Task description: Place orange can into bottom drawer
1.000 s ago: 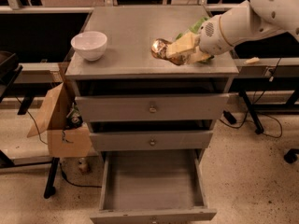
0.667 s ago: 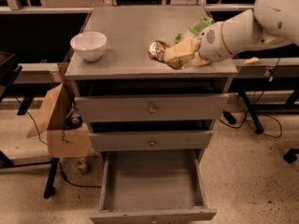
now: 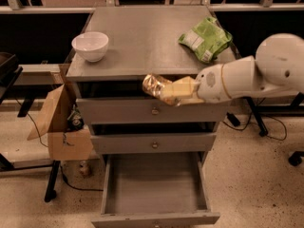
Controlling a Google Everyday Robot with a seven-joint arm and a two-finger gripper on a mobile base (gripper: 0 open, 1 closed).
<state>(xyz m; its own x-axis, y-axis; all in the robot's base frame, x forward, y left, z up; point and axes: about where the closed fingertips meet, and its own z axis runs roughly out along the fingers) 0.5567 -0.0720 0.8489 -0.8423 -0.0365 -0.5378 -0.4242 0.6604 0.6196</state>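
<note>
My gripper (image 3: 167, 92) is shut on the orange can (image 3: 153, 85), a shiny orange-gold can held on its side in front of the cabinet's top edge, level with the upper drawer. The white arm reaches in from the right. The bottom drawer (image 3: 155, 212) is pulled out below, a wide grey tray with a plain inside. The can hangs well above the drawer's open tray.
A white bowl (image 3: 90, 45) stands at the cabinet top's left. A green snack bag (image 3: 205, 38) lies at its right. Two partly open drawers with knobs (image 3: 155, 111) sit above the wide-open one. A cardboard box (image 3: 61, 127) and cables are on the floor at left.
The gripper has carried the can off the cabinet top, moving left and toward the front, down past the edge to hang before the top drawer. The green bag is now uncovered.
</note>
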